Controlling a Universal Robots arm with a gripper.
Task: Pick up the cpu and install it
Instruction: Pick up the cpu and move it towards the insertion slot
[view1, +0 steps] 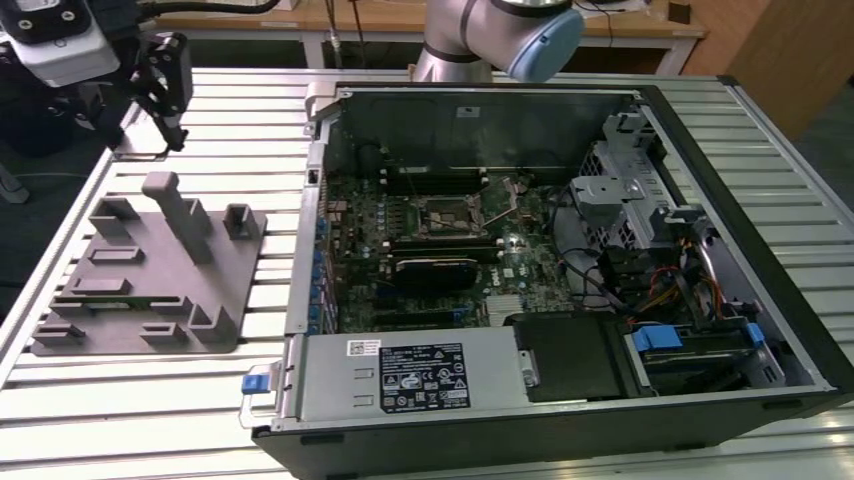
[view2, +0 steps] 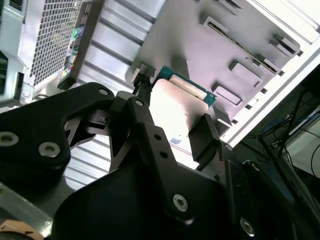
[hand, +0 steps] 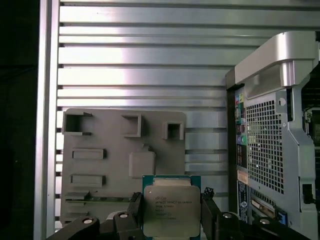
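From my remote station I see the gripper (hand: 171, 216) clamped on the cpu (hand: 171, 210). In the first wrist view its two black fingers (hand: 209, 212) press against opposite edges of the chip, whose silver-grey metal top faces the camera with a thin green rim around it. In the second wrist view the same cpu (view2: 182, 102) sits between the fingers, lifted clear of the grey fixture plate (view2: 200, 45) that lies below it. In the first wrist view the fixture plate (hand: 105, 140), with its raised blocks and shallow recesses, lies flat on the slatted metal table (hand: 150, 50), just beside the perforated rear panel of the computer case (hand: 275, 125). In the exterior view the gripper (view1: 163, 90) hangs in the air at the exterior view's left, above the table (view1: 134, 400) and near the far end of the fixture plate (view1: 120, 290). The computer case (view1: 747, 200) lies open on its side at the exterior view's right, well apart from the gripper, with the square socket (view1: 447, 213) showing on its green motherboard (view1: 521, 270).
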